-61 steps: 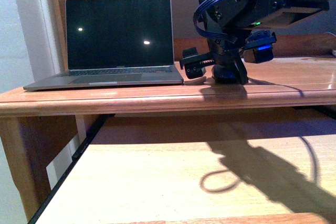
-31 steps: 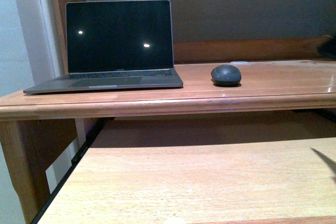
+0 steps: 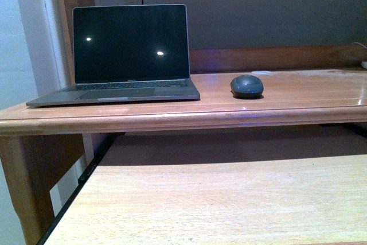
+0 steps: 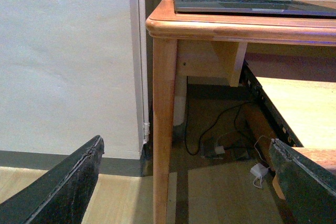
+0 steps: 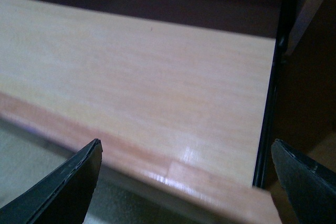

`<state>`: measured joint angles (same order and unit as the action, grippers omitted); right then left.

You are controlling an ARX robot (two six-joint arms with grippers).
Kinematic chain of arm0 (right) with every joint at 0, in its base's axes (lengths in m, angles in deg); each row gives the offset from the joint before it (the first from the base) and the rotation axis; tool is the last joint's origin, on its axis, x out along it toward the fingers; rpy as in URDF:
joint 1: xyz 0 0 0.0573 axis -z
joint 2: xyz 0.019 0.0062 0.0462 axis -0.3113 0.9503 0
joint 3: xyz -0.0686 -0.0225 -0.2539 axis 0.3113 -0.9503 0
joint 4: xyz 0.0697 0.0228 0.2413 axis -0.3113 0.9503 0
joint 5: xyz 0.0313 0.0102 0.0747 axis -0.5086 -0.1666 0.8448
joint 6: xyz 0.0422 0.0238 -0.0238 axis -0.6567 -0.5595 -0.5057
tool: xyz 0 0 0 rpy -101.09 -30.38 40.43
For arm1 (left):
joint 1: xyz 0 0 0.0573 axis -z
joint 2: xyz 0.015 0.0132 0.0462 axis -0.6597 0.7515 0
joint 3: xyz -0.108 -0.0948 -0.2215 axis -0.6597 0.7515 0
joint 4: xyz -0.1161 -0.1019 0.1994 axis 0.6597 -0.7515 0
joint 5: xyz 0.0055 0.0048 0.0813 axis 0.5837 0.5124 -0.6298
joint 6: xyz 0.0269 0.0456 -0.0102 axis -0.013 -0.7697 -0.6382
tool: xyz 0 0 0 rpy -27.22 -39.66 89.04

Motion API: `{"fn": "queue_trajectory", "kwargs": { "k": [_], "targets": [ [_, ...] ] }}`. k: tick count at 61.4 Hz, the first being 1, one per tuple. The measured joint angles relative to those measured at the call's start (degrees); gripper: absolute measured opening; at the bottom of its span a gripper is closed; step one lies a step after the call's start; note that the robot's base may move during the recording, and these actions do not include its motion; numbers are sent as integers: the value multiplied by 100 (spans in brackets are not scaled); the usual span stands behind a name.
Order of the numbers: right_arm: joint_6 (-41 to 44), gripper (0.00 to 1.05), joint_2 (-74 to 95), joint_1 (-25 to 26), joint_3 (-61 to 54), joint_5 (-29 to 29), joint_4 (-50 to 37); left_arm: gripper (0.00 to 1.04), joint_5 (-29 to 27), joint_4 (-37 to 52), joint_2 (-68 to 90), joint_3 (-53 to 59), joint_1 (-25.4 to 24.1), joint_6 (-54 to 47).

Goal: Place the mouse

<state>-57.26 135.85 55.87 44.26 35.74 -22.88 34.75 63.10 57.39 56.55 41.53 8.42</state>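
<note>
The left gripper [image 4: 185, 144] has its 2 dark fingers [image 4: 68, 187] spread wide apart with nothing between them. Through the gap show a wooden desk leg [image 4: 164, 129], a pale wall [image 4: 68, 51] and a tangle of cables [image 4: 220, 135] on the floor, so this arm hangs low beside the desk rather than over it.

The right gripper [image 5: 185, 148] is also spread and empty. Its 2 fingers frame the pale pull-out shelf [image 5: 147, 77] and the shelf's front edge, which suggests it is parked clear of the work surface.

Neither arm shows in the front view. There the mouse [image 3: 247, 86] lies right of centre in the frame, flat on the desk top [image 3: 309, 93], with its domed top upward. It sits just beside the right edge of the open laptop [image 3: 123, 55], apart from it, about level with the laptop's base. That is the natural spot for a right-handed user, and it is set only a short way back from the front lip, but it is unlikely to slide off.

With the mouse resting free and both grippers empty, the placing looks finished. At most, the arms have only to settle at rest.
</note>
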Motion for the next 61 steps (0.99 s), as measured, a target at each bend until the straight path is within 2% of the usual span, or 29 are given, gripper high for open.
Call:
{"fn": "queue_trajectory", "kwargs": {
  "k": [7, 14, 15, 24, 28, 32, 37, 42, 53, 61],
  "targets": [
    [1298, 97, 103, 197, -61, 90, 752, 97, 0, 0, 0, 0, 0, 0],
    [1899, 97, 103, 103, -186, -22, 756, 97, -4, 0, 0, 0, 0, 0],
    [2133, 97, 70, -140, -341, -168, 564, 97, 0, 0, 0, 0, 0, 0],
    [2155, 97, 57, -315, -339, 31, 645, 97, -2, 0, 0, 0, 0, 0],
    [2286, 97, 120, -179, -221, 278, 1032, 97, 0, 0, 0, 0, 0, -2],
    [2758, 97, 352, 151, 26, 560, 1777, 97, -2, 0, 0, 0, 0, -2],
    [3410, 97, 752, 699, 251, 597, 2929, 97, -2, 0, 0, 0, 0, -2],
    [3845, 97, 1049, 962, 304, 579, 3364, 97, 0, 0, 0, 0, 0, -2],
    [3950, 97, 973, 914, 269, 651, 3128, 97, 0, 0, -4, 0, 0, -2],
    [3558, 97, 662, 295, 15, 614, 2074, 97, -2, 0, -4, 0, 0, -2]
  ]
}}
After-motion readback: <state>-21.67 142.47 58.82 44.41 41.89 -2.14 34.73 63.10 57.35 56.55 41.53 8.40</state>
